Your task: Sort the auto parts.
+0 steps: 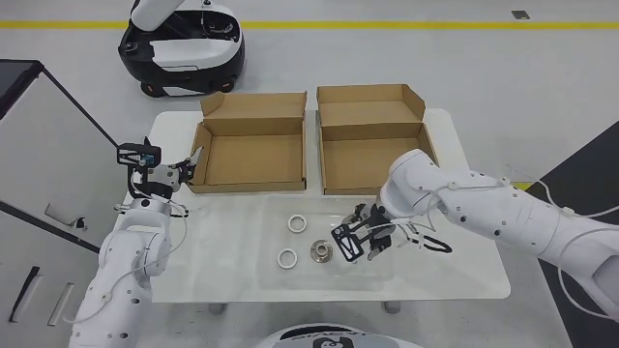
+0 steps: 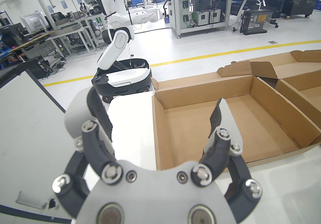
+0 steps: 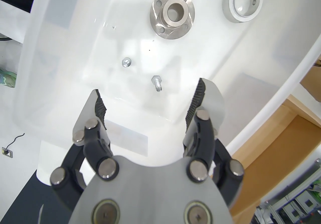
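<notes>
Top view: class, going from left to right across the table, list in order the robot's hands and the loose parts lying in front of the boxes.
In order: left hand → white ring nearer the robot → metal flange → right hand. The farther white ring overlaps the nearer one sideways, so it is left out.

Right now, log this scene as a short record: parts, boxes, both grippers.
Unsorted parts: metal flange, two white rings, two small bolts
Parts location: on the table, nearer the robot than the boxes
Boxes: left cardboard box and right cardboard box, side by side, both open and empty
Left gripper: open, empty, at the left cardboard box's outer edge
Right gripper: open, empty, above the bolts, near the flange
</notes>
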